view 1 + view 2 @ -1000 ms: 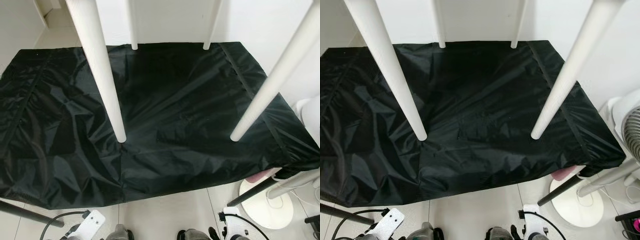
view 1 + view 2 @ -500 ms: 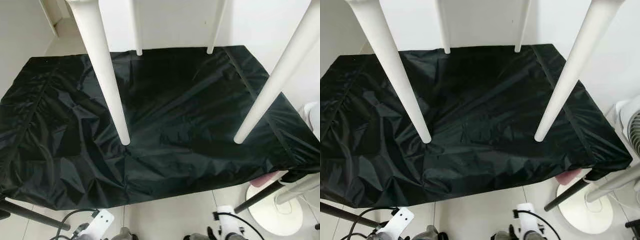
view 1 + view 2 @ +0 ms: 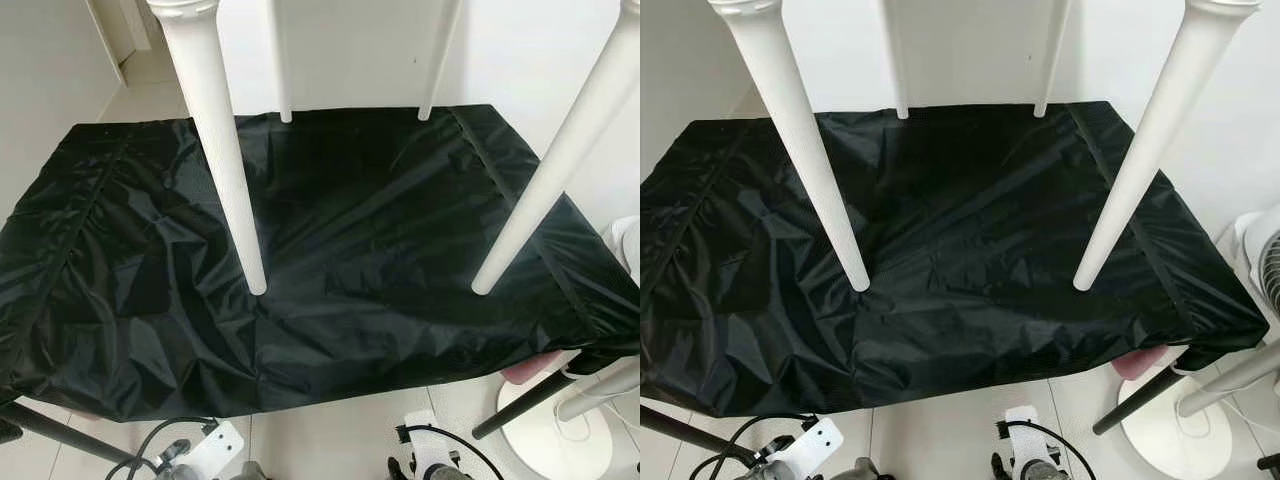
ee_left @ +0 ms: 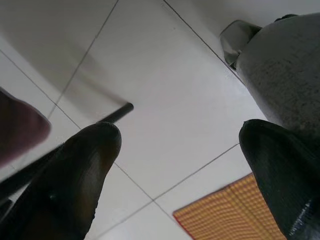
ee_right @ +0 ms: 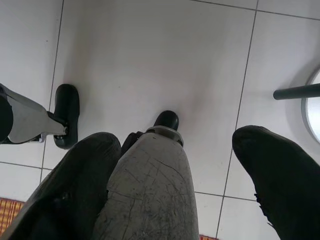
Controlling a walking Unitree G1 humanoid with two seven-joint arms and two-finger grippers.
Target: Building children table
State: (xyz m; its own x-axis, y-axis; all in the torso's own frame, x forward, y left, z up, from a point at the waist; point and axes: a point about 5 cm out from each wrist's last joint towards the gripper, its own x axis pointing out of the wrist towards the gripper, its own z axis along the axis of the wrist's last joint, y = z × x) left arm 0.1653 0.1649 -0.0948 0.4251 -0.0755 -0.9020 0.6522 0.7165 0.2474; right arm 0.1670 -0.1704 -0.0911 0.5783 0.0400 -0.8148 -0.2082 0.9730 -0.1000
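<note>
Overhead, the eye views show four white table legs (image 3: 215, 150) standing on a black sheet (image 3: 330, 250) that covers a low frame, their tops cut off by the upper edge. The wrist views add the floor: the left gripper (image 4: 180, 170) hangs idle with fingers spread and empty over white tiles (image 4: 165, 95), beside an orange mat (image 4: 230, 215). The right gripper (image 5: 172, 175) hangs likewise, fingers parted and holding nothing, with the robot's grey leg (image 5: 147, 190) between them. A white fan base (image 3: 1175, 425) is half hidden by the sheet's corner.
</note>
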